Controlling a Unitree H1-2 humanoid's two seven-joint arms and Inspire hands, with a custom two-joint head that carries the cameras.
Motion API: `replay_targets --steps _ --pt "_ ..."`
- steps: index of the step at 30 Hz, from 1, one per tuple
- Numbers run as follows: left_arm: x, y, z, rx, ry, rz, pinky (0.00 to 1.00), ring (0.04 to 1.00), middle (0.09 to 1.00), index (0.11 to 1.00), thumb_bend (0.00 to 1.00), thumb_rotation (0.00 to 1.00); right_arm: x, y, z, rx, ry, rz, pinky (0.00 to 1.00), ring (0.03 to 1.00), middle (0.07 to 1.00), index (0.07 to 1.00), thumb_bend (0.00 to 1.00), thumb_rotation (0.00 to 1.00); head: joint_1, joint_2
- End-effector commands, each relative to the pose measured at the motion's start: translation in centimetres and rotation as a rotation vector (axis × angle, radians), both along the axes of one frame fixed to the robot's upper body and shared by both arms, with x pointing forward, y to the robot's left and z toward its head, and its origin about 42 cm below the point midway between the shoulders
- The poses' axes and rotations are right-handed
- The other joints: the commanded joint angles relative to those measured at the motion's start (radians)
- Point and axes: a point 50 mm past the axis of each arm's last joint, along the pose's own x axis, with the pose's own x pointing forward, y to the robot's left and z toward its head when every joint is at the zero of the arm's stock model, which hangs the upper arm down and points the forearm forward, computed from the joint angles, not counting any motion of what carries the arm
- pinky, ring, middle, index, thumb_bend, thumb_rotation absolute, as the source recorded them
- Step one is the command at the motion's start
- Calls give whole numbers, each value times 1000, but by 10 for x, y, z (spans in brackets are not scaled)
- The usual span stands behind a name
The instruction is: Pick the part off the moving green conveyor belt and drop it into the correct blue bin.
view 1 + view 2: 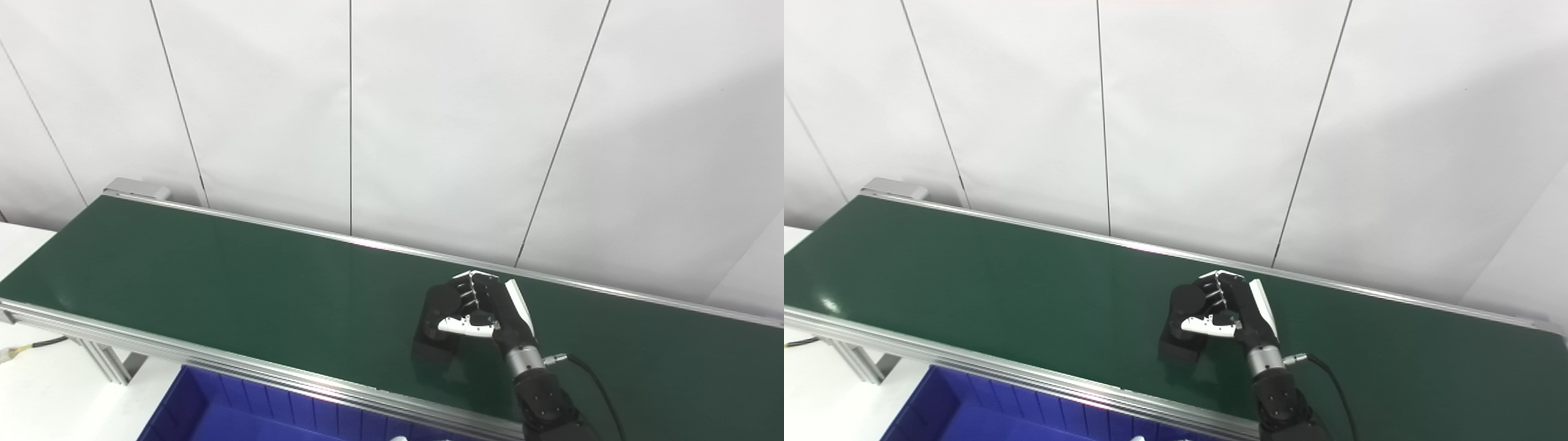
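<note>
Left eye view: my right hand (474, 309) is down on the belt (214, 275), fingers curled round the black part (442, 318), thumb across it. Grip looks closed so the belt can't carry it off. Bin (202, 404) sits just below the near rail. Left hand barely in view.

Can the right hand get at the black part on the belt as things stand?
Probably yes. The right hand is already over the belt, fingers curled around the black part, with nothing between them. Whether the grip is firm can't be told. The left hand is barely in view.
</note>
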Motion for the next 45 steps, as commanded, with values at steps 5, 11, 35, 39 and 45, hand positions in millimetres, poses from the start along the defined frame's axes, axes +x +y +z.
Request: replay_targets --steps 5,11,35,39,45 --pt "3 -6 12 -63 -51 -4 624 731 787 756 1000 109 8 3 19 22 -74 33 283 384 485 521 517 0 -2 0" --pt "3 -7 12 -69 -48 -4 622 731 790 760 1000 98 5 -1 33 29 -140 56 353 434 478 498 521 0 -7 7" --pt "13 0 15 -85 -37 10 655 755 807 772 995 116 -112 -102 112 74 -405 33 384 438 478 501 521 0 -208 31" --pt "12 10 17 -84 -43 19 658 757 804 772 988 115 -133 -114 93 73 -388 -21 399 449 482 492 521 0 -270 37" --pt "12 26 24 -95 -50 21 679 772 810 783 968 127 -162 -122 73 77 -339 -92 403 451 479 494 521 0 -357 85"
